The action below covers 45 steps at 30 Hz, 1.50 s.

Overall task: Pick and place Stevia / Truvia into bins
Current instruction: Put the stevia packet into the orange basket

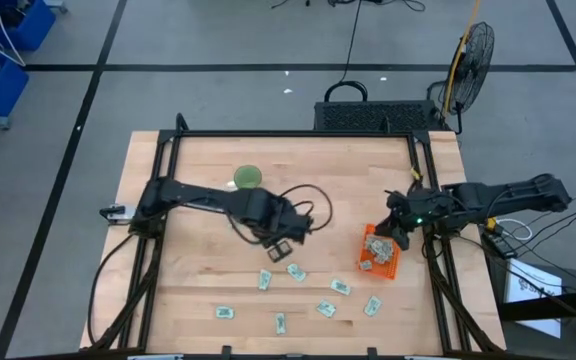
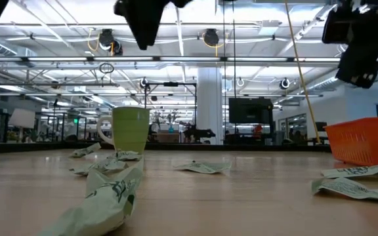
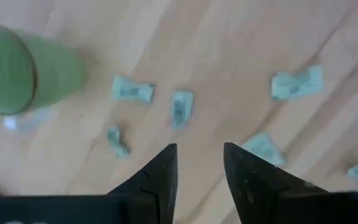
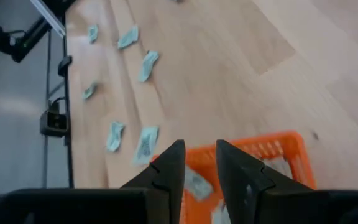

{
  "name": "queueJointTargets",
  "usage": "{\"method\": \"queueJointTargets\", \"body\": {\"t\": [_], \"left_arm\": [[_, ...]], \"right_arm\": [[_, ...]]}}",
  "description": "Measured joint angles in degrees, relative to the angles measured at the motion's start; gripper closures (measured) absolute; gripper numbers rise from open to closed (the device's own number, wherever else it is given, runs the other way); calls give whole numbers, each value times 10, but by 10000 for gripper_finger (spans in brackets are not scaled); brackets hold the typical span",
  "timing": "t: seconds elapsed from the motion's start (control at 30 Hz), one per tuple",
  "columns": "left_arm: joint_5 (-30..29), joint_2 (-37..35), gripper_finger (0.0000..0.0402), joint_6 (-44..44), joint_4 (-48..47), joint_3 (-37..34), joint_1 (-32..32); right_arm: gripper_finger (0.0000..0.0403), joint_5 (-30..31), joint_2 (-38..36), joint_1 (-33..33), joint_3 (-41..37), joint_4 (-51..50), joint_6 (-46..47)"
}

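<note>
- We see the left gripper [image 1: 280,243] above mid-table, near the green cup [image 1: 247,177]; its fingers [image 3: 160,177] stand apart with nothing between them.
- We see the right gripper [image 1: 396,228] over the orange bin [image 1: 380,262] at the table's right; its fingers [image 4: 169,171] are slightly parted and empty.
- Some packets [image 1: 376,245] lie in the bin.
- Loose packets [image 1: 296,271] lie scattered on the table [image 1: 198,280], between the left gripper and the near edge.
</note>
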Motion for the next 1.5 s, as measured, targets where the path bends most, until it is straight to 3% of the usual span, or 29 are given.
{"method": "queueJointTargets", "body": {"t": [0.23, 0.47, 0.63, 0.77, 0.83, 0.9, 1.0, 1.07, 1.33, 1.5], "left_arm": [[28, -48, 268, -48, 8, -121, -18], [56, -201, 268, -138, 40, -360, -18], [50, -309, 268, -188, 211, -533, -6], [8, -336, 268, -168, 347, -639, 6], [-37, -336, 268, -142, 380, -671, 11], [-71, -336, 268, -122, 404, -694, 21], [-60, -333, 268, -104, 459, -730, 45], [-53, -334, 268, -95, 490, -751, 58], [0, -334, 275, -64, 612, -823, 109], [30, -335, 351, -50, 613, -834, 127]], "right_arm": [[316, 2, 4, 1, -67, 215, -1], [316, 8, 23, 5, -2, 231, -49], [316, 62, 97, 6, 109, 231, -155], [316, 81, 187, 6, 199, 223, -254], [316, 102, 232, 7, 224, 224, -309], [316, 166, 267, 7, 232, 223, -364], [316, 283, 316, 6, 232, 221, -398], [316, 319, 343, 6, 232, 221, -396], [316, 261, 401, 7, 232, 223, -322], [316, 255, 407, 7, 232, 223, -277]]}}
